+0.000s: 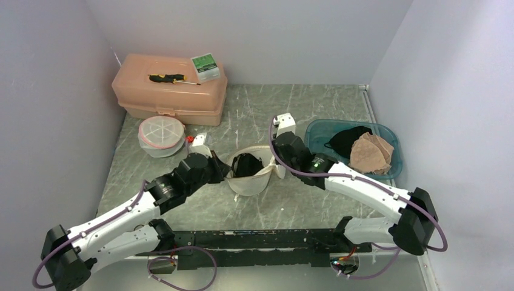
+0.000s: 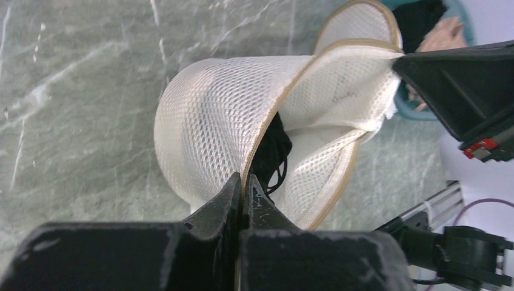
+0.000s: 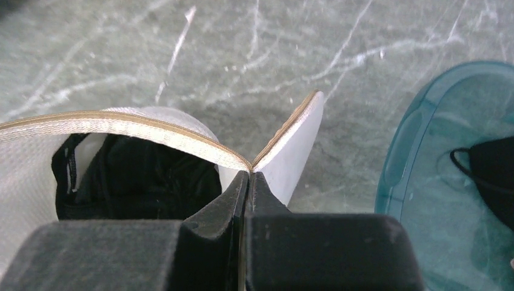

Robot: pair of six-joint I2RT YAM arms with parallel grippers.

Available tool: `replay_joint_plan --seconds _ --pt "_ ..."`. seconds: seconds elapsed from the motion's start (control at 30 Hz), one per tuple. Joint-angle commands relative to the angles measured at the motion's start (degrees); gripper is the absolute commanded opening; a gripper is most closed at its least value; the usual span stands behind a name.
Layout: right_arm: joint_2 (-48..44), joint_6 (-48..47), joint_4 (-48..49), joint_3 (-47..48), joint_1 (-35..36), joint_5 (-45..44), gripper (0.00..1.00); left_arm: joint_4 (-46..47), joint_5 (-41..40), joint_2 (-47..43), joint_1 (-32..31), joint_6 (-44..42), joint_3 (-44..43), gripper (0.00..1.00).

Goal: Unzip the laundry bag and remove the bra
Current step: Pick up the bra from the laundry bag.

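Left gripper [image 2: 244,182] and right gripper [image 3: 248,177] clench the rim of the white mesh laundry bag [image 2: 212,121]; one should release to fetch the black bra [image 3: 139,182] inside.

A white mesh laundry bag [image 1: 250,182] sat open at the centre of the marbled surface [image 1: 291,206], a black bra [image 1: 245,165] showing inside, as the left tool [image 1: 220,172] and right tool [image 1: 277,170] held its rim from opposite sides. Behind stood a pink toolbox [image 1: 170,100] topped with a screwdriver [image 1: 173,78]; a blue basin [image 1: 316,130] holding black and tan garments lay to the right.
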State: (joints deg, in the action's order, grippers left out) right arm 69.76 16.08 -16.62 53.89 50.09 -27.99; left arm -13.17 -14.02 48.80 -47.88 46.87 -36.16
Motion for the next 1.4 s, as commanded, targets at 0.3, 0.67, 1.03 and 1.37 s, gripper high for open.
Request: replay_joint_plan --seconds 0.3,0.67,1.03,1.37 --pt "-7.61 6.24 -0.17 -12.67 4.17 2.32 0.13 3.85 3.28 1.2 -0.29 -0.76 7.77 0.03" --pt "-17.18 5.28 6.06 -10.67 8.4 20.54 0.54 2.2 2.48 1.8 -0.28 1.39 6.28 0.03" --pt "1.3 9.37 15.55 -5.83 9.91 23.78 0.69 -2.45 -0.28 0.63 -0.28 3.39 6.46 0.03" --pt "13.08 5.79 18.01 -1.04 13.88 16.1 0.73 -4.39 -1.67 -2.6 -0.29 3.59 7.89 0.03"
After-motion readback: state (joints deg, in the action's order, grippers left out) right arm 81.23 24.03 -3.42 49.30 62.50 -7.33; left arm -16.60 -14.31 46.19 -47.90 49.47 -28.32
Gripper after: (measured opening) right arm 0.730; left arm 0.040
